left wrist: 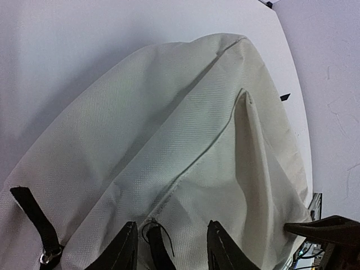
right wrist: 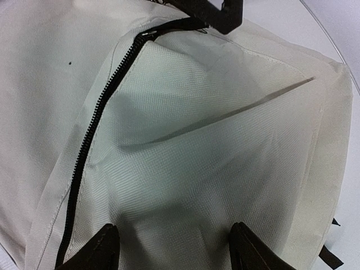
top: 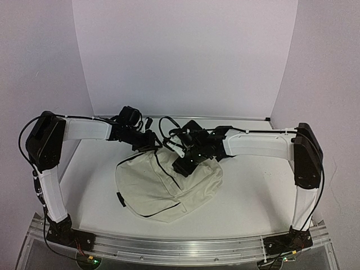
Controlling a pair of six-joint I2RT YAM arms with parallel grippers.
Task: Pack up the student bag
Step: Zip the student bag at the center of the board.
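1. The left gripper (left wrist: 172, 225) is released. Its jaws stand apart and straddle a short dark tab (left wrist: 154, 242). A gap shows on each side of the tab, so nothing is clamped.
2. The right gripper (right wrist: 174, 226) is released and holds nothing. Its jaws are spread wide, low over cream fabric just beside the zipper (right wrist: 93, 140).
3. The bag (top: 166, 188) lies slumped on the table (top: 253, 197) between the two arms, with both grippers at its far edge. The visible run of zipper looks shut.
4. The step in hand appears to be getting the bag open.
   - Centre the tab between the left fingers before clamping, and take the tab alone, not the cloth under it.
   - Press or pinch the fabric near the zipper with the right gripper so the soft bag cannot slide.
   - Pull along the zipper line, not upward.
5. Several things are hidden or unclear.
   - Whether the tab is the zipper pull or a hanging loop cannot be told.
   - In the top view the arms cover the bag's far edge.
   - A black strap (left wrist: 36, 216) with a buckle is cut off at the frame corner.
   - What is to go into the bag shows in no view.
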